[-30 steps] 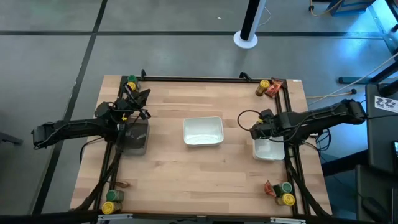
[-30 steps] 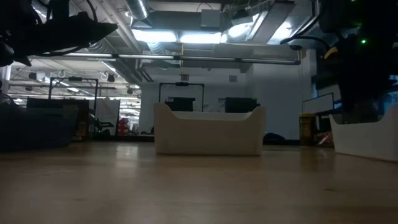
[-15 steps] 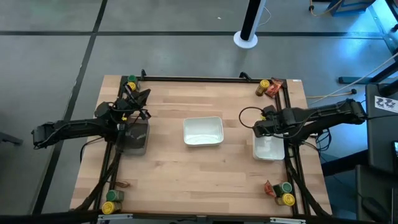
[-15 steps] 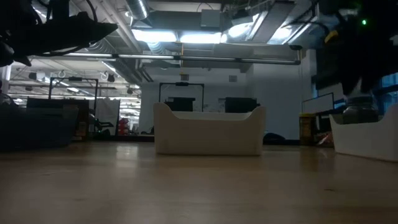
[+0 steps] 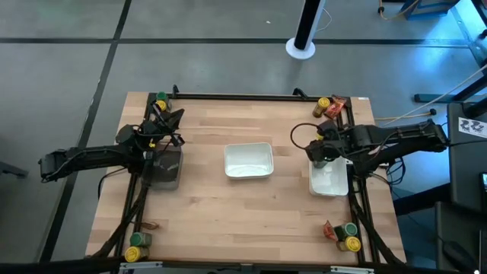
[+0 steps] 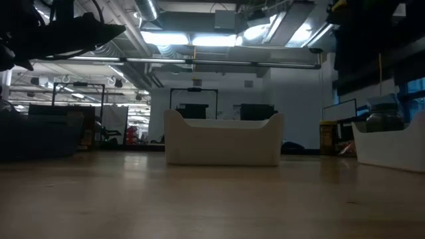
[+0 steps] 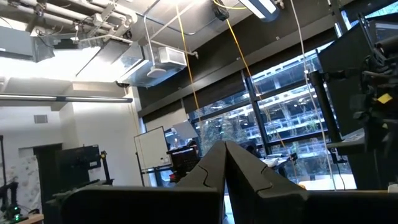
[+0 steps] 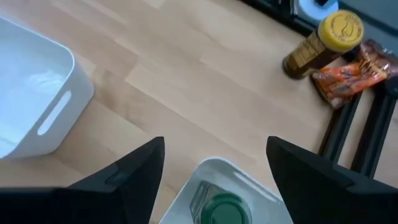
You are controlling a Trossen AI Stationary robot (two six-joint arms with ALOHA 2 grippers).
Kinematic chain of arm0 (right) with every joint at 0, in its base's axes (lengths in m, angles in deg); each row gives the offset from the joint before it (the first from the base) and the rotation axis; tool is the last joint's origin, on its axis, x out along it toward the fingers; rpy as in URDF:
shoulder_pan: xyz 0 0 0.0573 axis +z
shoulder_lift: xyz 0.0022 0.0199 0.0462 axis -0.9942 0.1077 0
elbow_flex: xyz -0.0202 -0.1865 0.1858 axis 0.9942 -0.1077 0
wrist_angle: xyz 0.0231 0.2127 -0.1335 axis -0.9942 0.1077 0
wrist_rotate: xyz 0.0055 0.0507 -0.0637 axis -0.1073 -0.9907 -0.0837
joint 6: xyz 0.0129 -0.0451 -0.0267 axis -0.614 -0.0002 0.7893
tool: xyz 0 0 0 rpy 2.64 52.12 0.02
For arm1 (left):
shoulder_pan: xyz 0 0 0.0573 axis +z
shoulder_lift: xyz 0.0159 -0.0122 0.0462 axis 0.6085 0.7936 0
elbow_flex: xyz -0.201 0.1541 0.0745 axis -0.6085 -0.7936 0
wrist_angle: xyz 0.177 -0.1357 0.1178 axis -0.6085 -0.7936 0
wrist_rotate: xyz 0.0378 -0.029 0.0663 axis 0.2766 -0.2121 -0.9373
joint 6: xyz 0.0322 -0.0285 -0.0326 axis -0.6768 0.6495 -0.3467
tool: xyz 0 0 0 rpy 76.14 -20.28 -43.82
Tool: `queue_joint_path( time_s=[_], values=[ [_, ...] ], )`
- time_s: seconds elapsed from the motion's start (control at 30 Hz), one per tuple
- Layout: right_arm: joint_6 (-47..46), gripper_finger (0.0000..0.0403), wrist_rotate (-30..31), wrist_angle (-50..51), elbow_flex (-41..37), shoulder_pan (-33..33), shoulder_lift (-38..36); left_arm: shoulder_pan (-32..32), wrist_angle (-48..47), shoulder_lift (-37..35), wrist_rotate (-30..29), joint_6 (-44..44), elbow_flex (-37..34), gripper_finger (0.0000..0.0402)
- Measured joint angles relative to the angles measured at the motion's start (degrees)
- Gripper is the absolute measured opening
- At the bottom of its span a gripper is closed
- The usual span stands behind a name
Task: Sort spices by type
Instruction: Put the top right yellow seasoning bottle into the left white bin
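My right gripper (image 8: 214,177) hangs open above the far end of the right white tray (image 5: 332,183), touching nothing. A green-lidded jar (image 8: 224,208) stands upright on the floor of that tray, straight below the fingers; the low view shows the jar (image 6: 385,117) over the tray's rim. A yellow-lidded jar (image 8: 322,38) and a red-orange packet (image 8: 353,71) lie at the table's far right corner. My left gripper (image 7: 225,174) is shut and empty at the far left, pointing up above the grey bin (image 5: 163,169).
A second white tray (image 5: 249,160) sits mid-table. More jars and a packet sit at the near right corner (image 5: 346,236), the near left corner (image 5: 137,245) and the far left corner (image 5: 160,100). Black frame rails run along the left and right edges.
My right gripper has risen out of the right tray and drifted a little toward the far edge, turning at the wrist. The green-lidded jar has stayed standing in the tray and now shows clear below the fingers.
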Motion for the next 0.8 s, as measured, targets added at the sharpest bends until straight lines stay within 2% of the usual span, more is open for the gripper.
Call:
queue_joint_path(
  time_s=[0.27, 0.53, 0.67, 0.8],
  values=[
    [3.56, 0.029, 0.33, -1.52, 0.0, -4.19, 0.2, 0.02, 0.0, 0.0, -0.01, 0.0, 0.0, 0.0001],
    [8.81, 0.0391, 1.36, -3.83, -0.02, -9.34, 0.2, 0.01, 0.0, -0.01, 0.0, 0.0, 0.0, 0.0001],
    [10.03, 0.0377, 5.5, -4.01, -0.02, -12.12, 0.2, 0.01, -0.02, -0.01, 0.0, 0.0, 0.0, 0.0001],
    [12.06, 0.0357, 6.37, -5.57, -0.02, -12.9, 0.2, 0.0, 0.0, -0.01, 0.0, 0.0, 0.0, 0.0001]
  ],
)
